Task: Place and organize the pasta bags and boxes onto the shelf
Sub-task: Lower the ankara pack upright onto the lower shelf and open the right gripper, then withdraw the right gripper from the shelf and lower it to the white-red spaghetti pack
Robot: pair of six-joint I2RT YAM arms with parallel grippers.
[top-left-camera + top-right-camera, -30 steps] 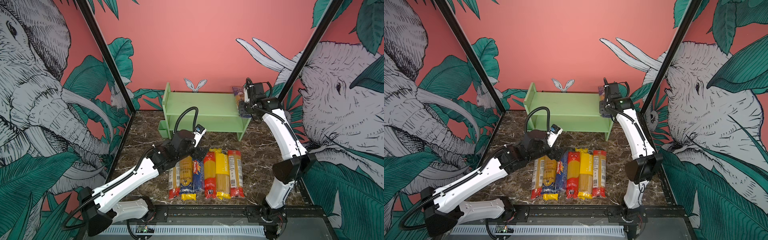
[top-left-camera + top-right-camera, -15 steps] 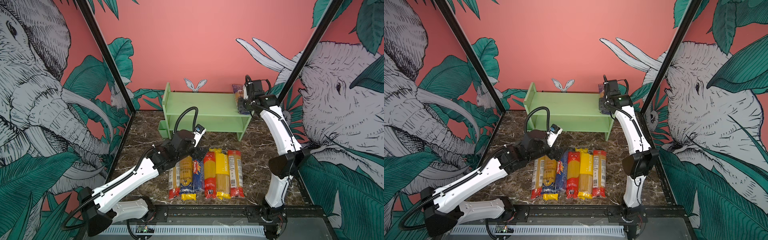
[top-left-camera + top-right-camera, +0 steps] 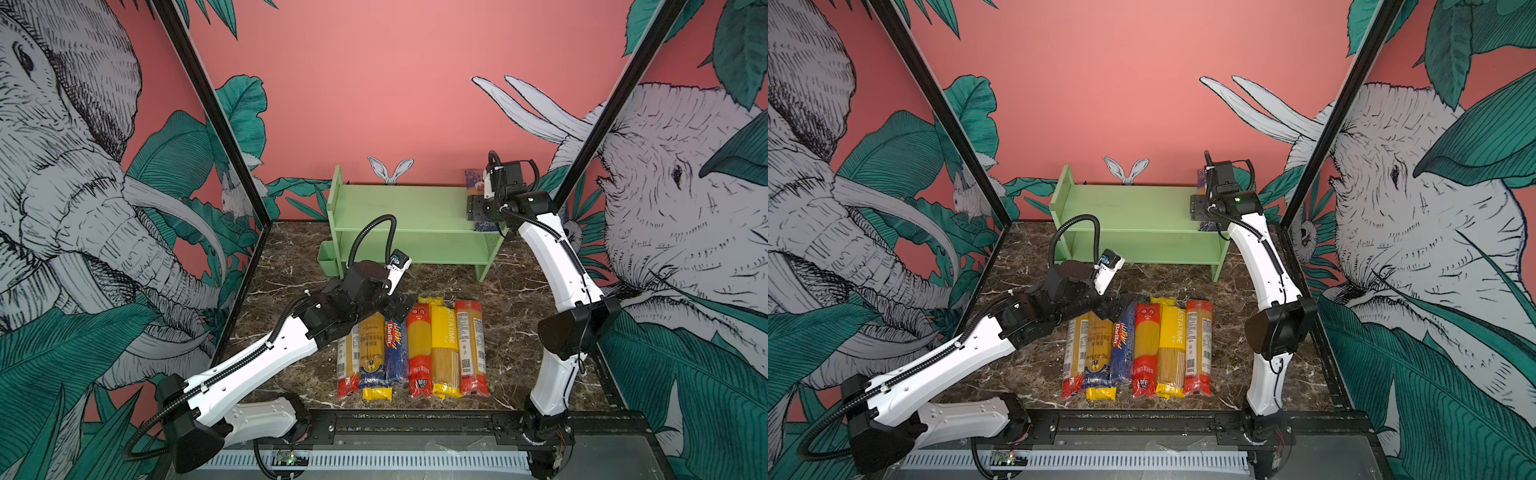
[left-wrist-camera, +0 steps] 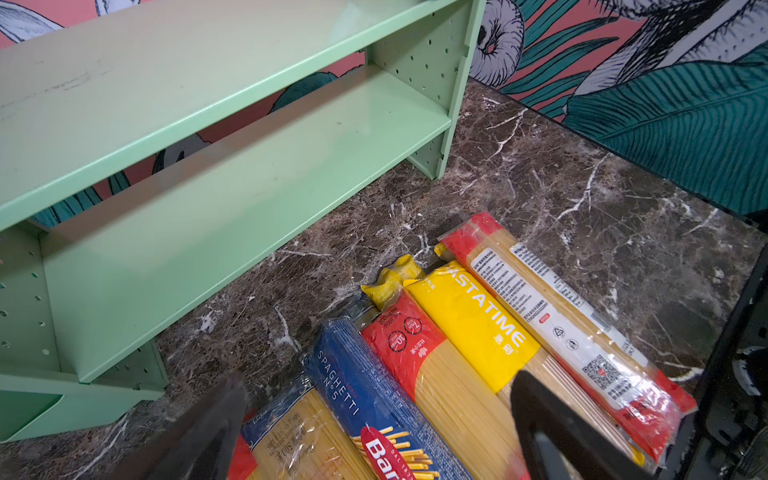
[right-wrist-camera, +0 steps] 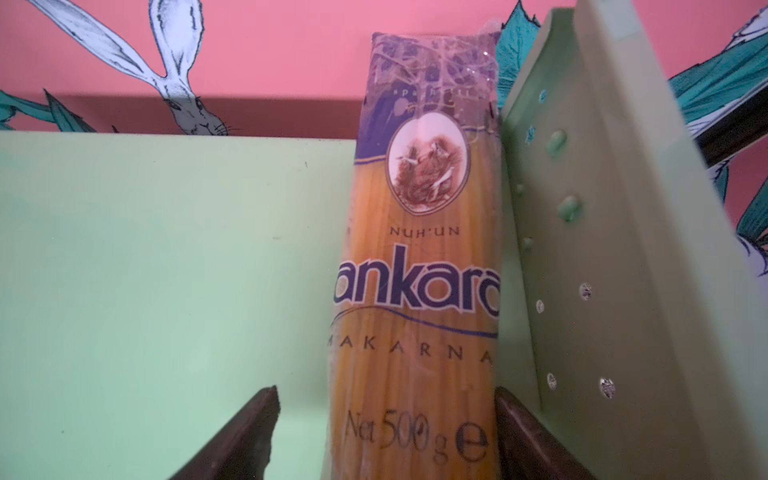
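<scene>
In both top views one spaghetti pack lies at the right end of the top tier of the shelf, with the right fingers over it. Six packs lie in a row on the desk, the left fingers above their far ends.

Left wrist view: the left fingers stand wide open over the row, gripping nothing. The lower tier is bare.

Right wrist view: the pack rests against the side panel. The right fingers are parted, one clear of it, so not gripping. One pack is placed and six in sight remain.
</scene>
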